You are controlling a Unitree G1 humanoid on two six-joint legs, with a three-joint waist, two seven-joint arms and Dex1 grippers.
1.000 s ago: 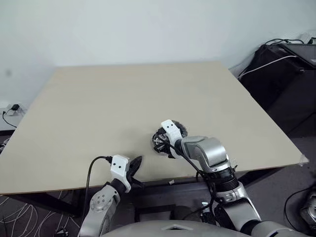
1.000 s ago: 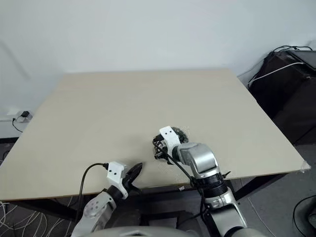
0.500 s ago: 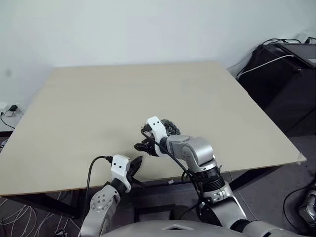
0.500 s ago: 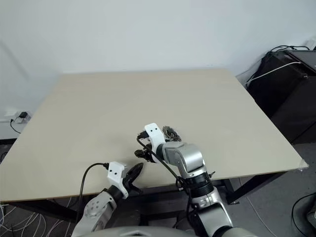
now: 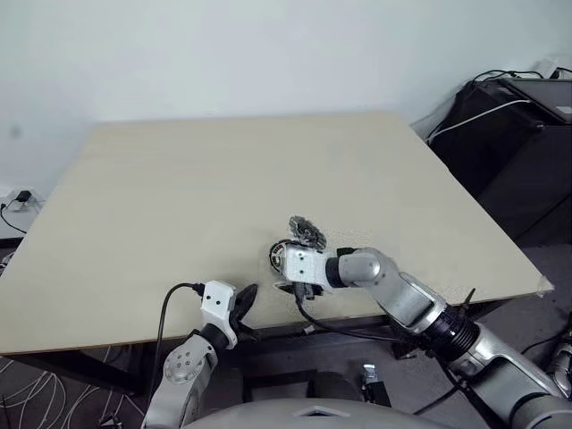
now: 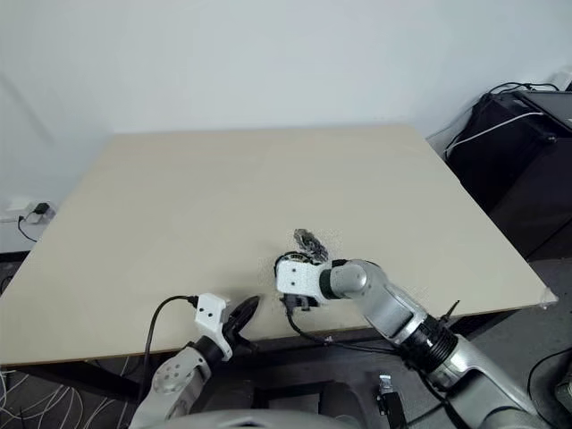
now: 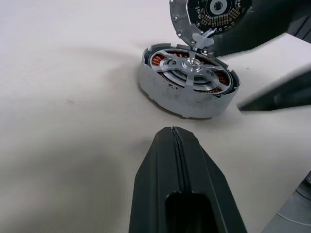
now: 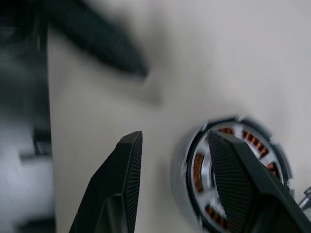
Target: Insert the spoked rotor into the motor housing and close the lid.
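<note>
The rotor sits already inside the housing. Its silver spokes lie across the copper windings, and the hub stands at the centre. From what I can see it looks seated flat, though I cannot check whether it is fully down. The housing rests on the table, just in front of the left fingers and a little apart from their tips.

The lid is not on yet. It stands tilted, just beyond the housing on the side away from the left fingers, and shows its face with the dark circuit board. Its lower rim comes very near the housing rim; whether the two touch I cannot tell.

The right fingers are apart and hold nothing. They hang over the housing from the side. One finger is above the rim of the housing and the other is above bare table beside it. The left fingers are pressed together, also with nothing between them, and point toward the housing.

So I judge that the insertion step is done and the closing of the lid is in hand. The next move calls for the right fingers to go a little past the housing to the lid, take it by its rim, and turn it so that it lies level over the housing. Then they lower it centred on the hub. The lid stands at an angle and may slide or fall over when touched, so the approach should be slow.
</note>
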